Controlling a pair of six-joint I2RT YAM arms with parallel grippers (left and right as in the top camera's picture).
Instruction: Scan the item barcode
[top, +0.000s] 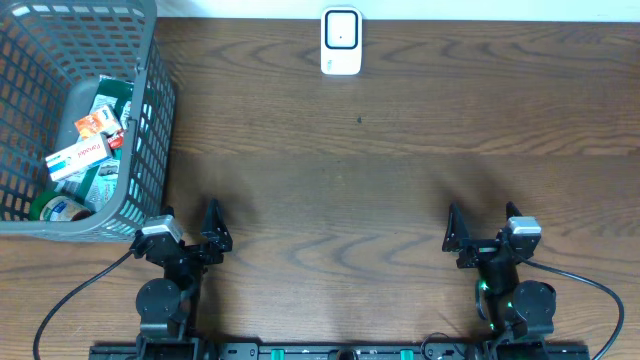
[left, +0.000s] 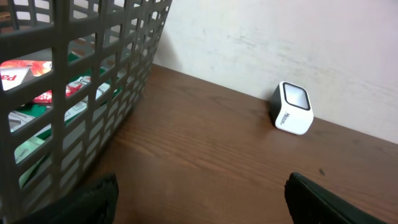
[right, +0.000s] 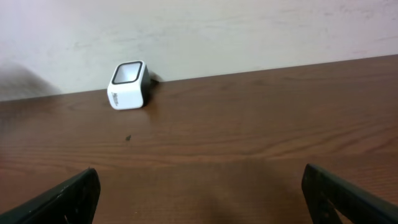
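A white barcode scanner (top: 341, 41) with a dark window stands at the far edge of the table, also seen as scanner (left: 292, 108) and scanner (right: 129, 85). Several packaged items (top: 88, 140) lie in the grey mesh basket (top: 150, 120) at the far left; through the basket wall (left: 93, 74) red, white and green packs (left: 37, 93) show. My left gripper (top: 190, 232) is open near the front edge, just right of the basket's near corner, holding nothing. My right gripper (top: 482, 230) is open at the front right, empty too.
The table is dark brown wood (top: 340, 190). A pale wall (right: 249, 31) runs behind the scanner. Black cables (top: 70, 300) trail from the cameras on both grippers to the front edge. A small dark speck (top: 359, 121) marks the wood below the scanner.
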